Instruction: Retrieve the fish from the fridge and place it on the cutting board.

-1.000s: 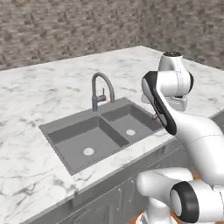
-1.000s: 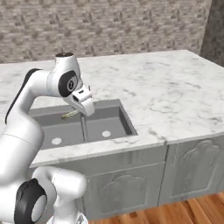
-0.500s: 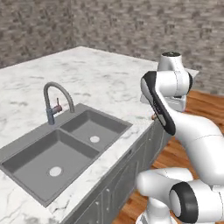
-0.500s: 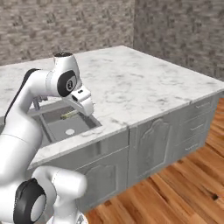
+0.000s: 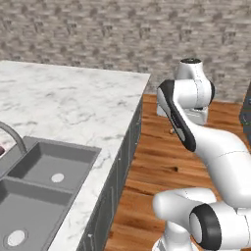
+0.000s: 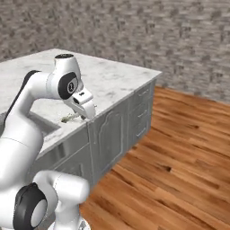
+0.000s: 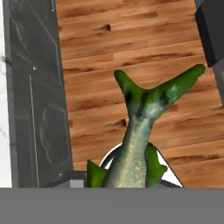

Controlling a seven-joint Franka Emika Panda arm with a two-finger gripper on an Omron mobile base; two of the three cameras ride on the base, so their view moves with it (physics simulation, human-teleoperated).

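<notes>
Gripper (image 6: 85,116): jaws clamped on fish (image 7: 139,144), mid-body, forked tail projecting forward. Location: carried in air over wood floor (image 7: 109,57), just off marble counter (image 5: 73,108) end, sink (image 5: 37,184) at left. Handling, judged: light, slender, likely slick, somewhat pliant; hold thick middle, not tail.

**Colours in the kitchen**

The fish (image 7: 139,144) is silvery grey with bright green fins and tail. The counter (image 5: 73,105) is white with grey swirls. The sink (image 5: 46,171) is grey. The floor (image 6: 179,148) is brown striped wood. The wall (image 6: 148,31) is grey-brown stone.
</notes>
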